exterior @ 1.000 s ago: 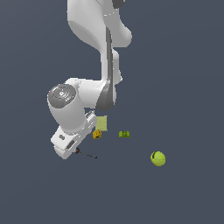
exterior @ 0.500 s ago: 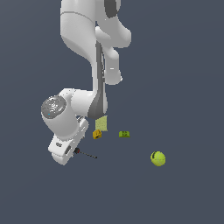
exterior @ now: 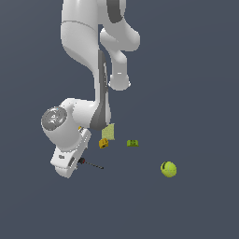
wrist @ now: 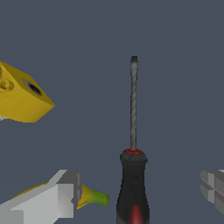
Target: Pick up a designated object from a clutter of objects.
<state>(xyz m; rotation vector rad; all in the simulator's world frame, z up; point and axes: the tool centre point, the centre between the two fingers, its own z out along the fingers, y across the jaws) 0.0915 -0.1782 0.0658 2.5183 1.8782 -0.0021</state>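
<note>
The arm bent low over the dark bench [exterior: 196,93], its white wrist housing tilted down toward the exterior view's left, just above the surface. The pincer [wrist: 140,199] stood released: in the wrist view one finger [wrist: 59,197] showed on one side of the screwdriver [wrist: 132,175] and the other finger [wrist: 213,190] on the opposite side, with clear gaps between each and the handle, so neither touched it.

The screwdriver lay flat on the bench between those fingers. In the exterior view [exterior: 91,164] its handle sat tucked against the wrist housing, and the thin dark shaft ran out toward the exterior view's right, dipping slightly toward the camera. In the wrist view the red-and-black handle sat nearest the camera and the shaft pointed straight away from it, its long axis running between the two fingers.

A banana [wrist: 89,197] showed its yellow body and green tip just behind one finger, beside the handle. A yellow block [wrist: 22,96] lay further off; in the exterior view [exterior: 103,143] it sat near a pale green box [exterior: 108,131], a green block [exterior: 132,143] and, well apart, a tennis ball [exterior: 168,169].
</note>
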